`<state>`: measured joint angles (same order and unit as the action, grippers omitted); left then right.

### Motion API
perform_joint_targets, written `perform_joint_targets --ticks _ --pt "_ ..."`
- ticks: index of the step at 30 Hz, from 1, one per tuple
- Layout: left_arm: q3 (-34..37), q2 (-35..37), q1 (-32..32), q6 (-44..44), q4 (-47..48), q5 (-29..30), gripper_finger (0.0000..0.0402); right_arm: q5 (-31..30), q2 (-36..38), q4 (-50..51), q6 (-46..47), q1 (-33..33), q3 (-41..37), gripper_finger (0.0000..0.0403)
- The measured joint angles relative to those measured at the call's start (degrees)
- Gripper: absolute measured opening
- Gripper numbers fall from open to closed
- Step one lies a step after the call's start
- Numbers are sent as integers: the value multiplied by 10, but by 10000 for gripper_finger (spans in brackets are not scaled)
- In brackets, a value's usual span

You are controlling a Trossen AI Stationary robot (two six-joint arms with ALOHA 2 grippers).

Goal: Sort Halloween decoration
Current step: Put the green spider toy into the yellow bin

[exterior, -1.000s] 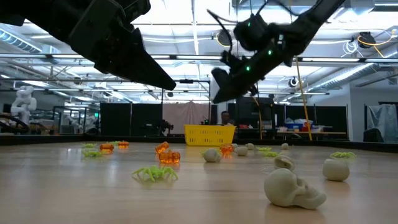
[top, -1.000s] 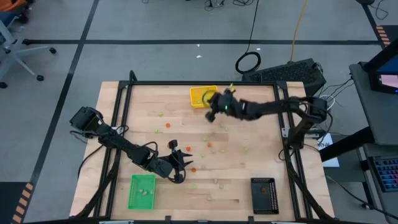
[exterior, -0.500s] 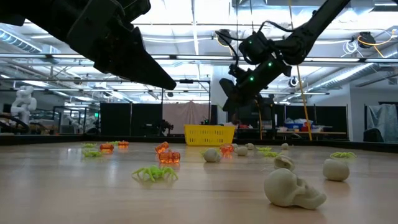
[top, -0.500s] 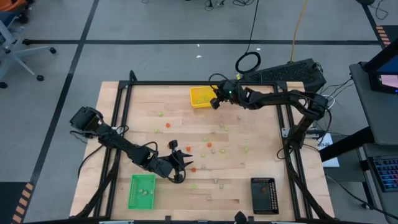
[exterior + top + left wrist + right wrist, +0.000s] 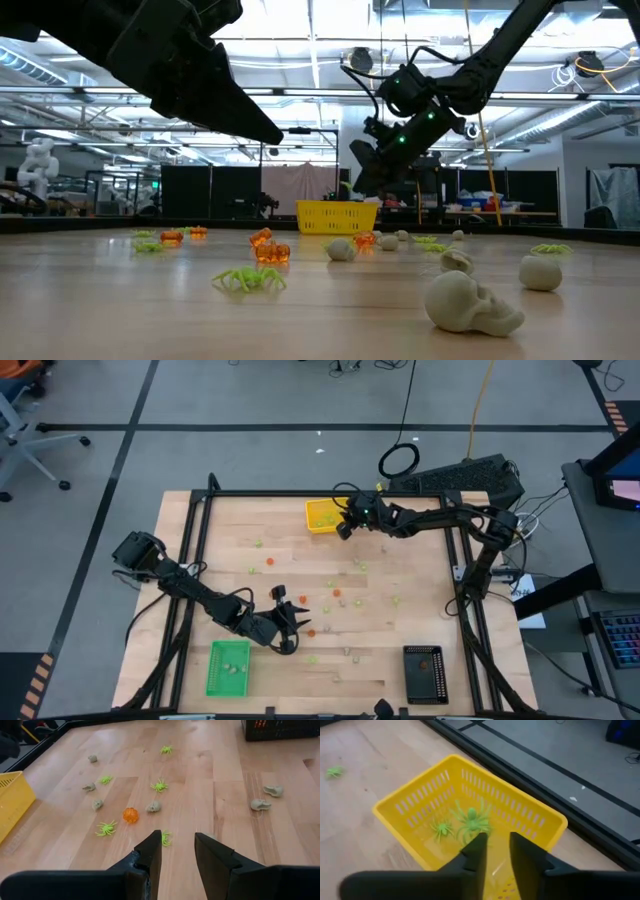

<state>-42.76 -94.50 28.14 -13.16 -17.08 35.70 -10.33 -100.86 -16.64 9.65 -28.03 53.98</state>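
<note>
Lying scattered across the pale wooden counter (image 5: 420, 610): tiny plastic Halloween decorations (image 5: 130, 815), orange pumpkins, light green spiders and beige-grey skulls, with two more green spiders (image 5: 471, 821) already inside the yellow slotted plastic tray (image 5: 405, 807) at the far edge. Shifted from right beside that tray to over it within the last second, the right tool (image 5: 495, 851), now hanging just above its rim with fingers slightly apart and nothing seen between them; a drop apparently just made, so one piece fewer to sort. Parked low near the green tray (image 5: 228, 666), unmoved: the left tool (image 5: 177, 855), fingers apart, empty, touching nothing.
</note>
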Motion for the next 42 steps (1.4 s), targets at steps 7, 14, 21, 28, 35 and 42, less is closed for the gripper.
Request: perform_joint_targets --ticks 7,14,21,28,35,42 --pt "0 0 0 0 -1 0 115 0 46 20 -14 9 0 150" --pt "0 0 0 0 -5 0 115 1 78 36 -14 1 0 159" --pt "0 0 0 0 -5 0 115 -8 73 73 -26 -4 0 170" --pt "0 0 0 0 -5 0 115 -148 69 61 -267 47 0 191" --pt "0 0 0 1 -4 0 115 -169 70 47 -394 63 0 180" --pt "0 0 0 1 -4 0 115 -139 70 47 -363 64 0 151"
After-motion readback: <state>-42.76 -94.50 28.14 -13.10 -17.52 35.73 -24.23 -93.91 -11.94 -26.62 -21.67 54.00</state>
